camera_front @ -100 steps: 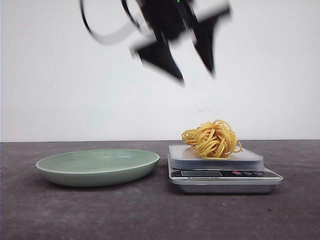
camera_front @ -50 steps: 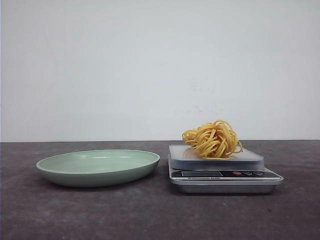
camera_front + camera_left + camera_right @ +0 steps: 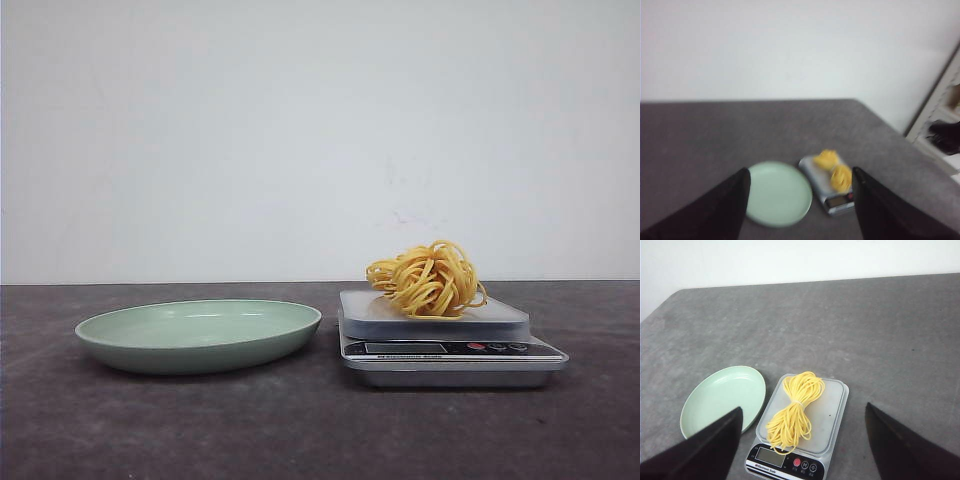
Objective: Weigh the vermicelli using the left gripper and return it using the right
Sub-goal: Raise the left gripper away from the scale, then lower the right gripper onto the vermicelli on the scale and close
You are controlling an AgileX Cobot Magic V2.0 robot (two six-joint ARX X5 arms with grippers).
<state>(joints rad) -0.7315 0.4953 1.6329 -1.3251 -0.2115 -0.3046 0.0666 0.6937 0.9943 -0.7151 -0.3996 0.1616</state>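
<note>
Front view shows the vermicelli [image 3: 428, 279] resting on the scale [image 3: 450, 345], right of the plate [image 3: 200, 335] on the counter [image 3: 300, 430]; both hands, left [image 3: 800, 185] and right [image 3: 802, 427], hover spread apart, released

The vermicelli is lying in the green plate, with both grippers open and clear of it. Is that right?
Not quite. The vermicelli lies on the scale, beside the green plate, as the right wrist view shows. The left gripper and right gripper are open and clear of it.
</note>
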